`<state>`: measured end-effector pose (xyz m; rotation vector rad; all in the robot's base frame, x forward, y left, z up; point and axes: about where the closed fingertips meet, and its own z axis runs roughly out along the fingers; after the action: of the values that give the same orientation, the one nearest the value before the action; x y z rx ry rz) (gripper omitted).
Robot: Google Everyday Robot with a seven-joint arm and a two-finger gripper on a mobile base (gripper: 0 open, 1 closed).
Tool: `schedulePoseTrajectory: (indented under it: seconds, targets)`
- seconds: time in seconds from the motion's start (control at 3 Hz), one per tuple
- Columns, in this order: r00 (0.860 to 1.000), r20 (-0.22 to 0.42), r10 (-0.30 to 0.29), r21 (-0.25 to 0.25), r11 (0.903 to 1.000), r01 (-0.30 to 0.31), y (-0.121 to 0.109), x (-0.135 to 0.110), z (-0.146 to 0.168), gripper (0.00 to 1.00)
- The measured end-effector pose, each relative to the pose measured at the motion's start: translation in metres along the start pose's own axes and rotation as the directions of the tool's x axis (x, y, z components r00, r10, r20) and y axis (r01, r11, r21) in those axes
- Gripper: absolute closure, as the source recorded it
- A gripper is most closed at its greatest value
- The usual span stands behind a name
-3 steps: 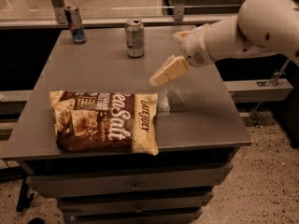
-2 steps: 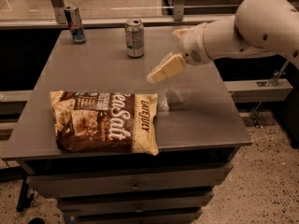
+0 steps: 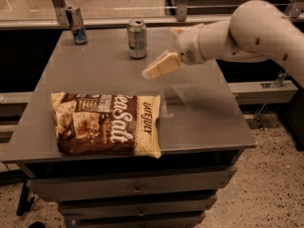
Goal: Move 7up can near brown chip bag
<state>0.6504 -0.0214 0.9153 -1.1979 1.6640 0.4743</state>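
The 7up can (image 3: 137,38) stands upright at the back middle of the grey table (image 3: 204,113), silvery-green with a silver top. The brown chip bag (image 3: 107,124) lies flat at the front left, with white "Sea Salt" lettering and cream ends. My gripper (image 3: 154,69) reaches in from the right on a white arm, its cream fingers pointing left and down. It hangs above the table, to the right of and a little in front of the can, apart from it. It holds nothing that I can see.
A slimmer, taller silver can (image 3: 76,24) with blue and red marks stands at the table's back left corner. A rail and glass panel run behind the table. Drawers sit below the front edge. Speckled floor lies to the right.
My gripper has moved slightly left and toward the back, closer to the 7up can. The can, the bag and the slim can have not moved.
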Motion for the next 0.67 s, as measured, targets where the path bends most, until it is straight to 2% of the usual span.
schedulePoseTrajectory:
  seconds: [0.33,0.67]
  targets:
    - [0.994,0.11,0.021,0.021,0.9995,-0.024,-0.027,-0.001,0.044,0.0]
    - [0.979,0.2,0.035,0.026,0.9988,-0.041,-0.051,-0.006,0.087,0.0]
